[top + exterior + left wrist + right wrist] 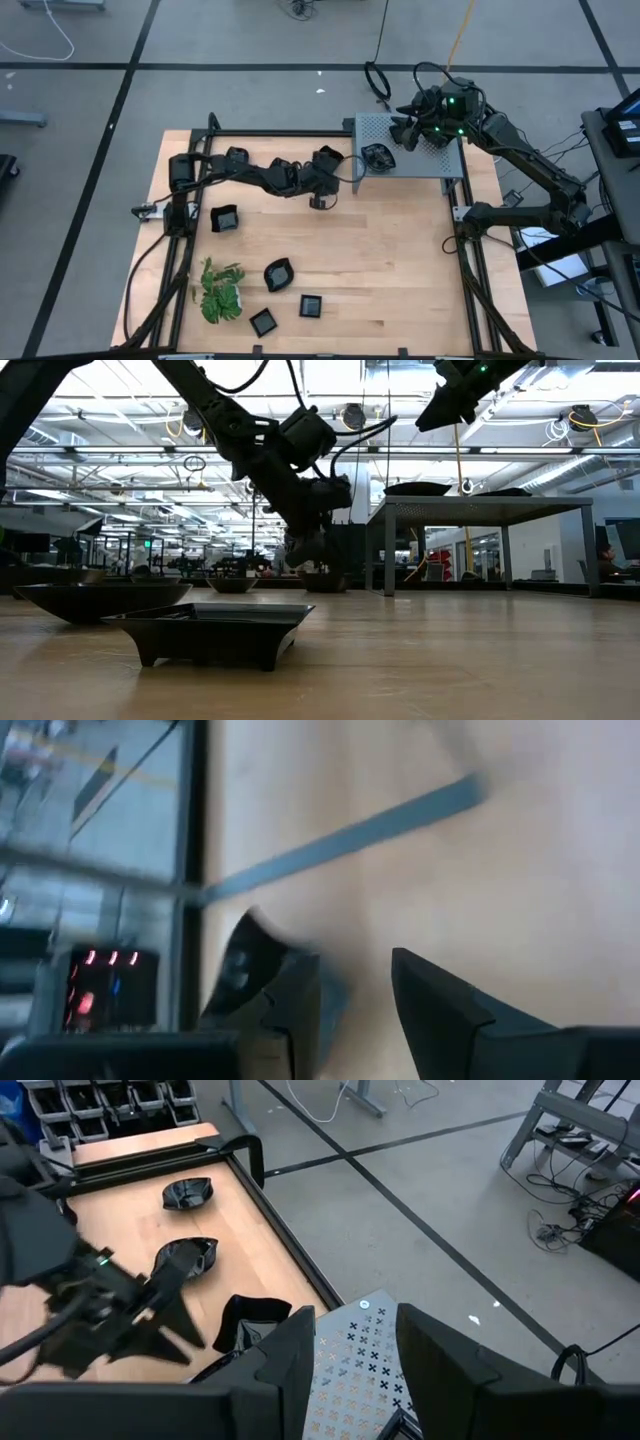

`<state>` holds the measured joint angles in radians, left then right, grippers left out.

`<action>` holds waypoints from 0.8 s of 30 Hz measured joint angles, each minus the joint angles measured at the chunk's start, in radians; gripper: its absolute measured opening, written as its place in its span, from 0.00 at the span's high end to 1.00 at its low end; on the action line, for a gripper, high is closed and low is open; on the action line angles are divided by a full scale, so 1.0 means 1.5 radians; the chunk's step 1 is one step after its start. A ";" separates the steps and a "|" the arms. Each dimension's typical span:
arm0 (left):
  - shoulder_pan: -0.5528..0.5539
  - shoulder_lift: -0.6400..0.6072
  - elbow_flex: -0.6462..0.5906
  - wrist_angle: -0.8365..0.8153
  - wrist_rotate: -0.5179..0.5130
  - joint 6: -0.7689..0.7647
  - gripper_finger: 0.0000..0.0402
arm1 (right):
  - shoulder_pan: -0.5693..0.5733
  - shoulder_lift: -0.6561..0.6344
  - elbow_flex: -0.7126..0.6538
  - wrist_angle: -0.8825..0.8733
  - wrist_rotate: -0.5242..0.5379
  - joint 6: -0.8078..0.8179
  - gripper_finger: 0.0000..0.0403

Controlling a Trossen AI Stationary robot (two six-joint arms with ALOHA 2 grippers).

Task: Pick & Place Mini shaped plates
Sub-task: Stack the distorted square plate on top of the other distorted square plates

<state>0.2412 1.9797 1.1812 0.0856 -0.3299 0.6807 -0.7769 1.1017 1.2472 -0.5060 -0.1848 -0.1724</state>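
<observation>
Several small black plates lie on the wooden table: a square plate [226,217], a rounder plate [278,273] and two small square plates [311,306] [263,322]. Another black plate [377,155] rests on the grey perforated stand [430,160] at the far right; it also shows in the right wrist view [250,1325]. My left gripper [320,200] hangs open and empty above the table's middle, left of the stand; its own view shows the gap [355,1010]. My right gripper [402,130] is open and empty above the stand [350,1350], beside that plate.
A green leafy plant [220,295] lies near the front left. The stand stands on legs [388,550] above the table. A black metal frame [190,200] runs along the table's left, far and right edges. Bare wood lies between the stand and the near plates.
</observation>
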 joint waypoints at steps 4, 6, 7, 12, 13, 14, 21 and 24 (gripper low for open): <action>0.031 0.000 0.001 -0.013 -0.009 -0.050 0.68 | 0.000 0.000 0.000 0.000 0.000 0.000 0.68; 0.046 0.000 0.001 -0.039 0.007 -0.076 0.68 | 0.000 0.000 0.000 0.000 0.000 0.000 0.68; 0.052 0.000 0.001 -0.053 0.015 -0.083 0.68 | 0.000 0.000 0.000 0.000 0.000 0.000 0.68; 0.072 0.000 0.001 -0.097 0.037 -0.072 0.68 | 0.000 0.000 0.000 0.000 0.000 0.000 0.68; 0.077 0.000 0.001 -0.098 0.037 -0.069 0.68 | 0.000 0.000 0.000 0.000 0.000 0.000 0.68; 0.081 0.000 0.001 -0.098 0.037 -0.069 0.68 | 0.000 0.000 0.000 0.001 0.000 0.000 0.68; 0.106 0.000 0.001 -0.105 0.047 -0.076 0.68 | 0.000 0.000 0.000 0.001 0.000 0.000 0.68; 0.110 0.000 0.001 -0.108 0.051 -0.074 0.68 | 0.000 0.000 0.000 0.001 0.000 0.000 0.68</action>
<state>0.4057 1.9797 1.1824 -0.0761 -0.2534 0.5705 -0.7773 1.1015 1.2472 -0.5049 -0.1844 -0.1730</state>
